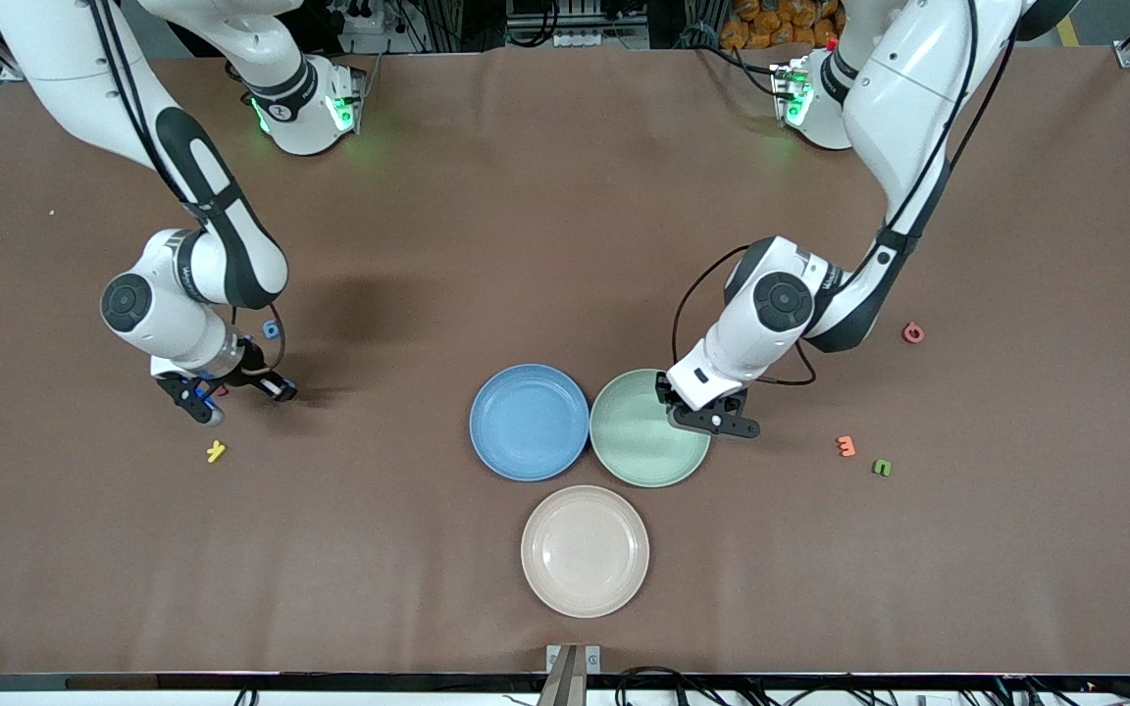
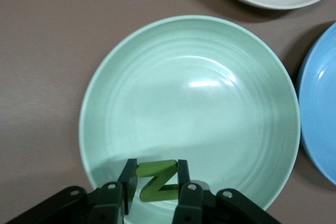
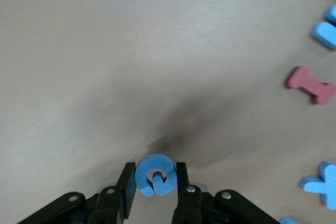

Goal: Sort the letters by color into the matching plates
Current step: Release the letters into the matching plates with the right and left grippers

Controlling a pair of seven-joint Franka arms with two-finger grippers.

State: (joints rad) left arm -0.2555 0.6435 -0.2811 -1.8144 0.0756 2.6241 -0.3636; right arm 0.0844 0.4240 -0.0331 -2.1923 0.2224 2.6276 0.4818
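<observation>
- Left gripper (image 2: 156,183): hung low over the green plate (image 1: 639,461), at the rim toward the left arm's end of the tabletop; jaws closed tight on a green Z-shaped letter (image 2: 156,181), held clear of the plate floor.
- Right gripper (image 3: 155,178): stood low over the tabletop (image 1: 565,245) toward the right arm's end; jaws pinched on a round blue letter (image 3: 155,174).
- Blue plate (image 1: 529,423): bare, near the middle of the tabletop, rim touching the green plate.
- Beige plate (image 1: 585,550): just beside both, nearer the front edge.
- Blue ring-shaped letter (image 1: 272,329): on the tabletop beside the right arm's wrist.
- Further blue letters (image 3: 326,31): on the tabletop near the right gripper, partly cut off by the wrist view's border.
- Green letter (image 1: 882,468): toward the left arm's end, just beside an orange piece (image 1: 847,446).
- Red piece (image 1: 912,332): farther from the front edge than those two.
- Yellow piece (image 1: 217,451): near the right gripper, nearer the front edge.
- Red bone-like piece (image 3: 310,84): among the blue letters.
</observation>
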